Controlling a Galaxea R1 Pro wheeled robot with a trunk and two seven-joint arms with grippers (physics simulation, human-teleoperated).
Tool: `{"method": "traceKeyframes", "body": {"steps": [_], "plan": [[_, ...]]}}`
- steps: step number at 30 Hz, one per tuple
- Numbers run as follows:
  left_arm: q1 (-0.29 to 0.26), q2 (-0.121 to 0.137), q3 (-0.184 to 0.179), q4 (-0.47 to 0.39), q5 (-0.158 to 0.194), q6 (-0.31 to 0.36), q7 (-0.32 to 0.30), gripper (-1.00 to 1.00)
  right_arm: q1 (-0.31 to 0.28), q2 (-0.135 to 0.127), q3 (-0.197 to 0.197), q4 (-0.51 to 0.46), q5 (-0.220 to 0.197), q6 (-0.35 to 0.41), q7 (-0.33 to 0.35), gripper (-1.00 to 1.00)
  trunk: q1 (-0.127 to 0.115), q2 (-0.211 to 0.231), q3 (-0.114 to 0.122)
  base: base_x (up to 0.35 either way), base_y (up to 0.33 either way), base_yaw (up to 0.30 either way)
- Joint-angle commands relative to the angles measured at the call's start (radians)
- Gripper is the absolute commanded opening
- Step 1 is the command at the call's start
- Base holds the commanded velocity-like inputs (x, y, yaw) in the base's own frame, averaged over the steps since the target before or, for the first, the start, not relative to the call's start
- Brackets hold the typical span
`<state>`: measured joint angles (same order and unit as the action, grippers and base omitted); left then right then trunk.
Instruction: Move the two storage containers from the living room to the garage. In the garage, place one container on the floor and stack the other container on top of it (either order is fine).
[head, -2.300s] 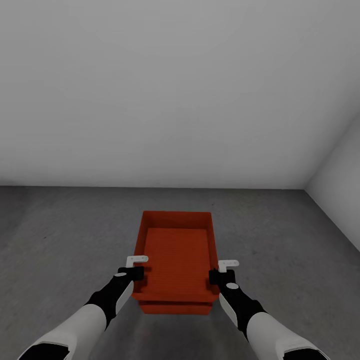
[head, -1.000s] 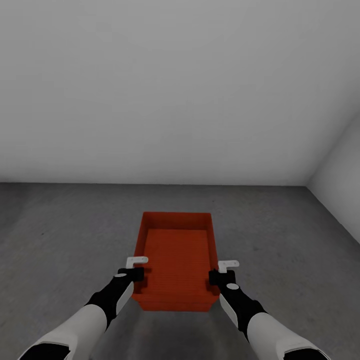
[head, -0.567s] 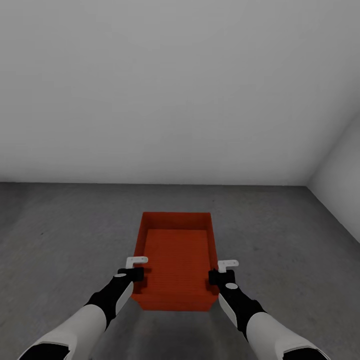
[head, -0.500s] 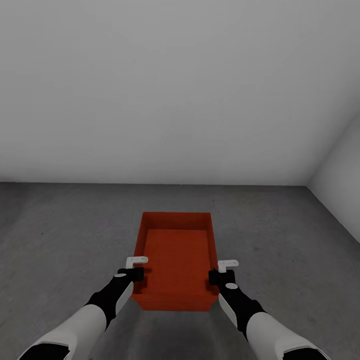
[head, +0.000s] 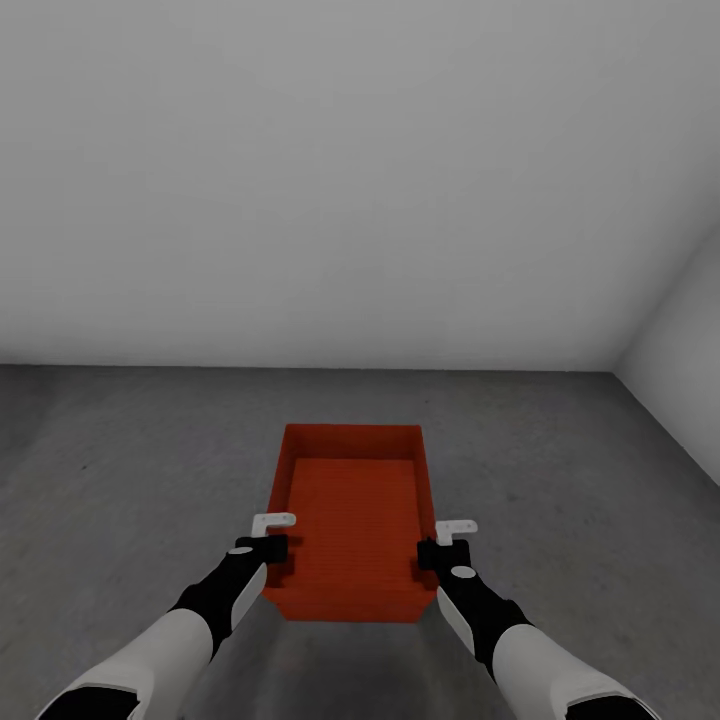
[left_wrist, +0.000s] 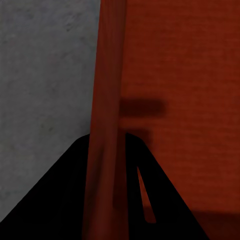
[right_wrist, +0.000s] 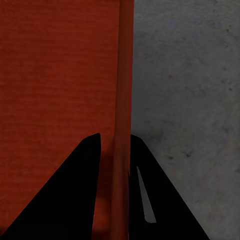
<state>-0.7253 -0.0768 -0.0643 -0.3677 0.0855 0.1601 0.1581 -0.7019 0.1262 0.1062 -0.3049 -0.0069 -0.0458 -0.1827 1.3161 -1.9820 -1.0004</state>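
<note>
Your orange-red container (head: 352, 525) sits at 6 o'clock on the garage floor (head: 120, 480), apparently nested onto its twin. Left jaws (head: 272, 535) and right jaws (head: 445, 540) each pinch a side wall. Stacking looks done; release remains. No readable writing anywhere.

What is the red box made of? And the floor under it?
The red box looks like thin, matte plastic: its walls are slim and evenly orange-red, and faint fine lines run across its bottom. It could be painted metal; the look alone does not settle it. The floor looks like bare concrete: dark grey, rough and speckled, with no shine.
</note>
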Motion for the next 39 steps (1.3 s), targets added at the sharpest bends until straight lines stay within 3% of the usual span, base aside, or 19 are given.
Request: {"method": "traceKeyframes", "body": {"steps": [1,8,9,39], "plan": [[0.000,0.024,0.018,-0.001,-0.003,0.008,0.021,-1.00,0.001,-0.006,-0.041,-0.003,0.014,-0.011,-0.026,-1.00,0.000,0.000,-0.001,0.000,0.000,0.000],[0.000,0.025,0.018,-0.001,-0.004,0.007,0.020,-1.00,0.001,-0.006,-0.040,-0.003,0.017,-0.012,-0.025,-1.00,0.000,0.000,-0.001,0.000,0.000,0.000],[0.000,0.025,0.018,-0.001,-0.004,0.007,0.020,1.00,0.001,-0.006,-0.040,-0.003,0.017,-0.012,-0.025,1.00,0.000,0.000,-0.001,0.000,0.000,0.000],[0.000,0.023,0.018,-0.007,-0.002,0.009,0.021,1.00,0.001,-0.008,-0.040,-0.003,0.018,-0.009,-0.021,1.00,-0.004,0.007,0.002,0.000,0.000,0.000]]}}
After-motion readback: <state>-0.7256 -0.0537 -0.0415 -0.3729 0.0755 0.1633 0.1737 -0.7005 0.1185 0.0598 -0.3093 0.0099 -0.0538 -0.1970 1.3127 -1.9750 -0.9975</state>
